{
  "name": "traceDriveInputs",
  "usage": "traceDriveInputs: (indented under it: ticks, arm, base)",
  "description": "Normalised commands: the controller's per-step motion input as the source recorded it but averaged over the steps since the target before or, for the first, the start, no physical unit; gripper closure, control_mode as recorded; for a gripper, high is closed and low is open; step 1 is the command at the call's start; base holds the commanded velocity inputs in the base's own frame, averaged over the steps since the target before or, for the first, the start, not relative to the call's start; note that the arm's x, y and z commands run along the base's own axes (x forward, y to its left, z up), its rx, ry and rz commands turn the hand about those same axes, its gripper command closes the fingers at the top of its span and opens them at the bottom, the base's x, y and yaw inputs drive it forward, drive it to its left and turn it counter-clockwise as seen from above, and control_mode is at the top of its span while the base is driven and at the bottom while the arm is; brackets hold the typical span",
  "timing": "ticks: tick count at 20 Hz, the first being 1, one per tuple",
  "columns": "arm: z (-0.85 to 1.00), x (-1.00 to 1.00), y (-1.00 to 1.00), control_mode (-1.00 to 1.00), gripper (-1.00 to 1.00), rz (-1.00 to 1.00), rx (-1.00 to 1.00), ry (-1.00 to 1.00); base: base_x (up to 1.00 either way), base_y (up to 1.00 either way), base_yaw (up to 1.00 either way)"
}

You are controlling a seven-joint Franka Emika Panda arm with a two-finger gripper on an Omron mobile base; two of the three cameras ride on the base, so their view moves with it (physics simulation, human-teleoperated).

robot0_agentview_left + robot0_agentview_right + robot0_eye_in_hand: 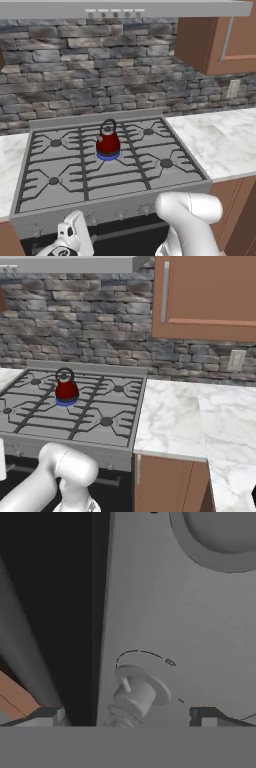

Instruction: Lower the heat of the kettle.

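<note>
The dark-red kettle [108, 143] [66, 390], with a blue flame ring under it and a thin loop handle, stands upright on the stove's middle burner. My gripper [129, 716] is open, low in front of the stove's front panel [200, 632]. Its two fingertips [47, 714] stand wide apart. Between them, close ahead, sits a round grey knob [138, 693] with a small pointer and a dial arc around it; the fingers do not touch it. In the left base view my white hand [71, 239] hangs at the lower left, below the panel.
A larger round knob [220, 537] shows further along the panel, and a row of knobs [120, 215] lines the stove front. The dark oven door gap [55, 612] lies beside the panel. Marble counters [225, 140] [180, 416] flank the stove; wood cabinets [205, 296] hang above.
</note>
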Motion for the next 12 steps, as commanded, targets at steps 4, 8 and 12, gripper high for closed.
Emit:
traceDriveInputs:
  ticks: [4,8,12]
  arm:
    - [-0.09,0.04,0.01,-1.00,-1.00,0.00,0.01,-0.08]
    - [0.00,0.08,0.00,-1.00,-1.00,0.00,0.02,-0.08]
    - [0.00,0.10,0.00,-1.00,-1.00,0.00,0.04,-0.10]
  base:
    - [0.00,0.00,0.00]
    - [0.00,0.00,0.00]
    - [0.00,0.00,0.00]
